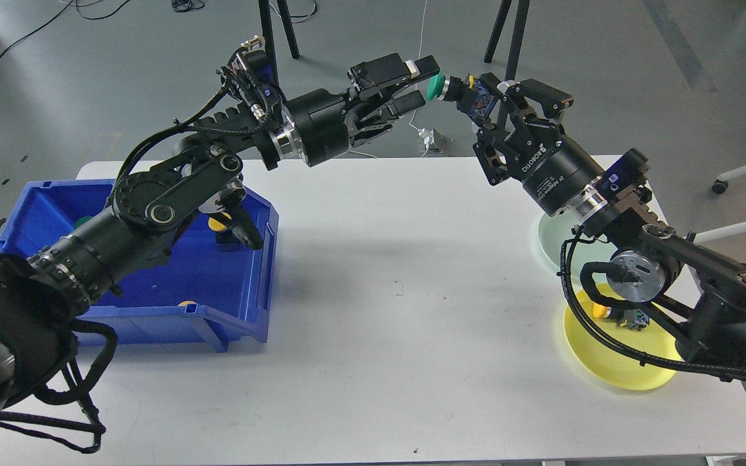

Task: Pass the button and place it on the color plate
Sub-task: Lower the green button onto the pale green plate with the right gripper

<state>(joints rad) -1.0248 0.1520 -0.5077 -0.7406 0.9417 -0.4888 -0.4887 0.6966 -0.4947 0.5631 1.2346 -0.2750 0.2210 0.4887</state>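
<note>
- The green button (439,87) is hanging in mid-air above the far edge of the bench (399,310), between the two tools, so any slip here is meaning a fall to the bench or past its far edge to the floor.
- The right tool (486,97) is gripping the button by its dark body, with the green cap pointing toward the left arm. The grip seems to be sitting well back on the body, so a nudge at the cap could be twisting the button in the fingers.
- The left tool (419,84) is standing spread, its two fingers just beside the green cap, one above and one below; I cannot tell whether either is touching it. It seems to be holding nothing.
- If the left arm is drifting while this close, a finger could be knocking the cap and levering the button loose.
- The green plate (549,236) is lying largely hidden under the right arm, near the right end of the bench. Judging its rim from here is looking hard, so the button could be landing off the plate or on the rim.
- The yellow plate (596,353) just beside it is already carrying a yellow button (620,316); a lowering arm aimed loosely could be putting the green one on the wrong colour.
- The blue bin (153,298) at the left is sitting under the left arm, whose elbow could be catching its wall.
</note>
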